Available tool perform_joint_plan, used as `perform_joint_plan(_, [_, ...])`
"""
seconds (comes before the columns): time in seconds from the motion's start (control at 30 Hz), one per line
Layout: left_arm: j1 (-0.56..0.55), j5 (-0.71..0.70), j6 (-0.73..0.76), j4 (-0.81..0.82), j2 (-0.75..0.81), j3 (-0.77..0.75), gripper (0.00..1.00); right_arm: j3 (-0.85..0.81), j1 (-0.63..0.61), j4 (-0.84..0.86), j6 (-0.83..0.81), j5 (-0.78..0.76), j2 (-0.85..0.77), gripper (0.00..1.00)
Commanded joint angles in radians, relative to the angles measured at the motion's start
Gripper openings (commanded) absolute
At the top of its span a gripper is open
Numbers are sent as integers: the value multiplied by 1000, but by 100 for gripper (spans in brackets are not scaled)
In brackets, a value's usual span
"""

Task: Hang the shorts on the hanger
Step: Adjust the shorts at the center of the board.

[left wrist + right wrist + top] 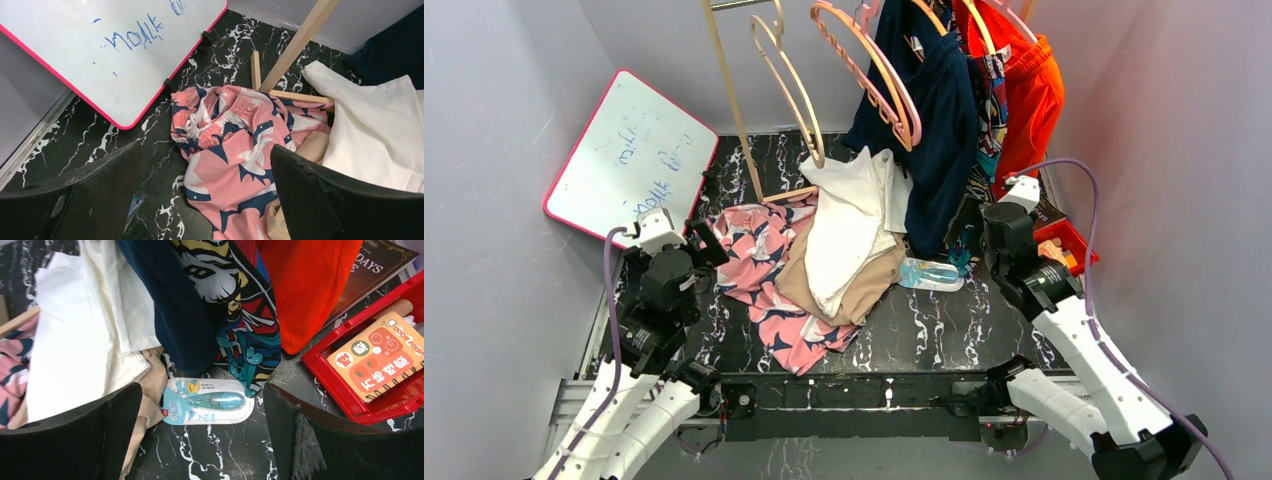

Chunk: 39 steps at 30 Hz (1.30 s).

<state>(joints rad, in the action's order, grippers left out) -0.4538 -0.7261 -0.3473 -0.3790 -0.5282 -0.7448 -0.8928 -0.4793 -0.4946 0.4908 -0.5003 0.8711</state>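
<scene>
The white shorts (849,235) lie crumpled on tan shorts (869,290), the beige hanger (816,152) hangs just behind them, and the left gripper (205,192) to their left and the right gripper (200,440) to their right both have fingers spread, grasping nothing.

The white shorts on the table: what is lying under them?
Tan shorts lie beneath the white shorts, with their edges showing on both sides. A pink navy-patterned garment touches the tan pair. Anything else under the pile is covered.
</scene>
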Motion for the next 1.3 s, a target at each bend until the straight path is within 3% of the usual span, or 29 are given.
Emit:
perform_joint_plan(0.0, [11, -29, -49, -6, 2, 1, 98, -6, -8, 78, -28, 10, -72, 98])
perform_joint_plan(0.13, [13, 11, -35, 8, 21, 16, 98, 15, -8, 124, -118, 149, -135, 98])
perform_joint_plan(0.27, [14, 146, 22, 36, 27, 34, 98, 44, -8, 168, -212, 317, -193, 98])
perform_joint_plan(0.43, [15, 253, 61, 66, 28, 52, 98, 24, -10, 135, -254, 403, -205, 98])
perform_joint_plan(0.67, [15, 260, 77, 101, 16, 68, 98, 1, -24, 104, -201, 530, -89, 93])
perform_joint_plan(0.77, [15, 280, 82, 99, 3, 65, 99, 46, -125, 148, -159, 470, -59, 91])
perform_joint_plan(1.0, [15, 329, 102, 113, -2, 71, 98, 123, -510, 292, -4, 140, 103, 92])
perform_joint_plan(1.2, [15, 320, 102, 116, 10, 81, 98, 217, -525, 518, 254, 151, 220, 72])
perform_joint_plan(1.27, [15, 320, 103, 120, 15, 87, 98, 233, -525, 577, 307, 163, 261, 70])
